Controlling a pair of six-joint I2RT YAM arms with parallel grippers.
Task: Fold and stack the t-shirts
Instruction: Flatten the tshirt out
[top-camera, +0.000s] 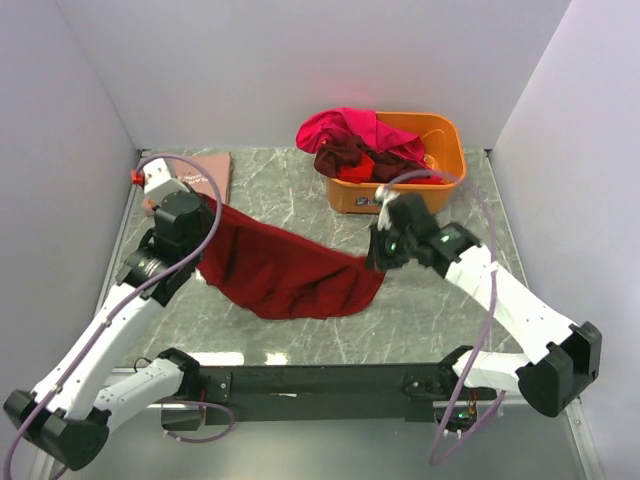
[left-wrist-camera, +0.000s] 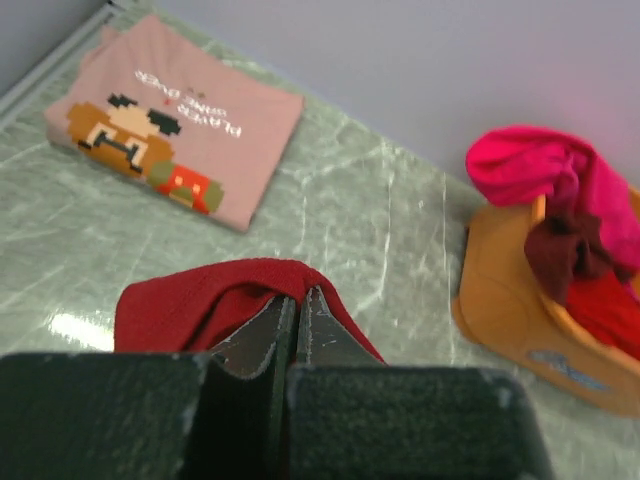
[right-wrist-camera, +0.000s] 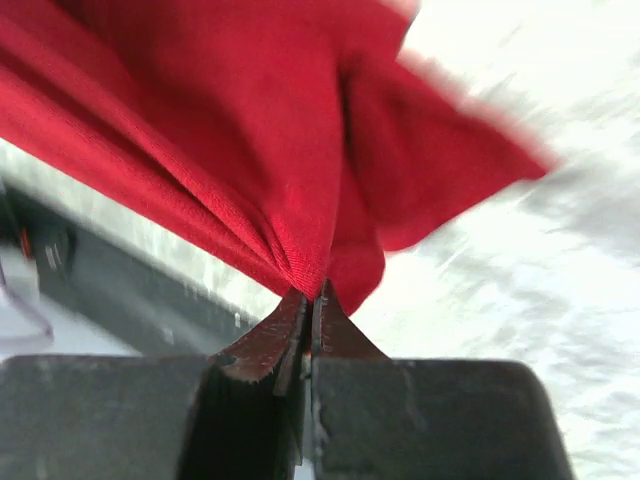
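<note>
A plain dark red t-shirt (top-camera: 285, 270) hangs stretched between my two grippers above the marble table. My left gripper (top-camera: 208, 205) is shut on its left edge; in the left wrist view the cloth (left-wrist-camera: 190, 300) folds over my left gripper (left-wrist-camera: 298, 292). My right gripper (top-camera: 372, 262) is shut on the right edge, and the dark red t-shirt (right-wrist-camera: 250, 130) bunches into my right gripper (right-wrist-camera: 313, 296). A folded dusty pink t-shirt (left-wrist-camera: 175, 120) with a pixel-art print lies flat at the back left (top-camera: 208, 170). Magenta, maroon and red t-shirts (top-camera: 355, 140) are heaped in the tub.
The orange plastic tub (top-camera: 440, 135) stands at the back right of the table, also in the left wrist view (left-wrist-camera: 510, 310). White walls close in the table at left, back and right. A black rail (top-camera: 320, 380) runs along the near edge between the arm bases.
</note>
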